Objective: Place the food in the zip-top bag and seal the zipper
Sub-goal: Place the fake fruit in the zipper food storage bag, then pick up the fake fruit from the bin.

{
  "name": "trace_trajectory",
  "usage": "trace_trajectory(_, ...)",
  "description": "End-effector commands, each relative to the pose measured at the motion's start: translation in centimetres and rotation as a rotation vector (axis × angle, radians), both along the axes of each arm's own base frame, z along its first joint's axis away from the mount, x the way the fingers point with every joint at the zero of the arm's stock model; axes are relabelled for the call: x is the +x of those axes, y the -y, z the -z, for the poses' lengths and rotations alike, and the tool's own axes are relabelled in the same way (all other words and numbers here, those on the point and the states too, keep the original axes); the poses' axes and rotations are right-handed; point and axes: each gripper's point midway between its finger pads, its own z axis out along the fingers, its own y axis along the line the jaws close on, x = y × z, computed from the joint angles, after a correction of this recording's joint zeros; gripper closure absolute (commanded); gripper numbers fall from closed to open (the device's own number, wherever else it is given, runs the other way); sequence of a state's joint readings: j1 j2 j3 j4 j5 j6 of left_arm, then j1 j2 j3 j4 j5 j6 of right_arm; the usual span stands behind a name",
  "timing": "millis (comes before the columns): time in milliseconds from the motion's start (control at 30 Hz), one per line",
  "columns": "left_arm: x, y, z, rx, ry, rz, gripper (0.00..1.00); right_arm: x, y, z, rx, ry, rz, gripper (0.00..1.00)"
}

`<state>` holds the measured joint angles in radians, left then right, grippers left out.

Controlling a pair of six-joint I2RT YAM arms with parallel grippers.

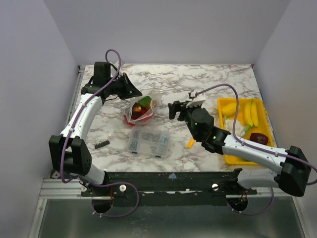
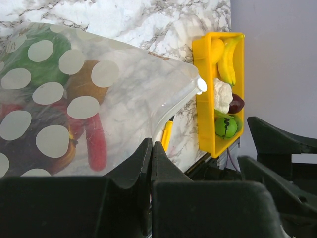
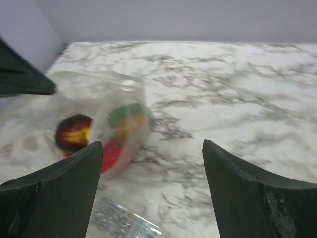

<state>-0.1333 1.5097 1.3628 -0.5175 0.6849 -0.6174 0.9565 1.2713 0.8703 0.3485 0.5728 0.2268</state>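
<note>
**Holding a floppy bag by one corner, what could go wrong?**

Left gripper (image 2: 151,148) is pinched shut on the bag (image 1: 141,111) rim, and that's the only thing keeping the mouth up. A few pieces of food (image 1: 143,106) sit inside already. The rest, a banana (image 1: 250,113), cauliflower (image 2: 223,94) and others, is over in the tray (image 1: 229,157) on the right.

Right gripper (image 1: 173,109) hangs just beside the bag mouth with jaws wide and nothing in them.

My worries:
- One pinch point on slippery film. If the right arm bumps the rim on a drop, I reckon the bag could tug free and flop shut.
- The mouth faces up, but a nudge might tip the bag and roll the food back out.
- The parts box (image 1: 148,142) is right next to the bag and could get shoved.
- The zipper (image 2: 178,101) looks curled. If food bulges near it, sealing will probably be fiddly.
</note>
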Motion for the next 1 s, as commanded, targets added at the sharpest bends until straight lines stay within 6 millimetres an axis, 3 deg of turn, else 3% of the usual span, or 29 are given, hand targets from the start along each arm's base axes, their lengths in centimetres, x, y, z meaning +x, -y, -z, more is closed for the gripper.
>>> trace_trajectory(0,-0.3,0.3,-1.1,-0.018,0.030,0.018,1.00,-1.1,9.4,4.0,-0.064,-0.066,0.365,0.17)
trace_trajectory(267,-0.1,0.3,-0.7,-0.012,0.023,0.015,1.00,-3.2,19.6,5.6,-0.010,-0.133,0.664,0.24)
trace_trajectory(433,-0.1,0.2,-0.7,-0.009,0.022,0.013,1.00,-2.8,24.7,6.8,0.034,-0.210,0.768,0.24)
trace_trajectory(567,-0.1,0.1,-0.7,-0.006,0.023,0.010,1.00,-2.4,27.7,8.0,0.045,-0.305,0.836,0.24)
trace_trajectory(700,-0.1,0.2,-0.7,-0.005,0.024,0.012,1.00,-1.4,28.3,9.4,0.063,-0.443,0.810,0.25)
trace_trajectory(800,-0.1,0.2,-0.7,-0.004,0.026,0.012,1.00,-0.4,25.8,10.0,0.087,-0.645,0.655,0.25)
trace_trajectory(900,-0.1,0.2,-0.6,-0.005,0.020,0.013,1.00,0.2,24.1,8.7,0.066,-0.713,0.565,0.24)
trace_trajectory(967,-0.1,0.2,-0.5,-0.004,0.019,0.011,1.00,0.6,24.4,7.9,0.039,-0.703,0.569,0.23)
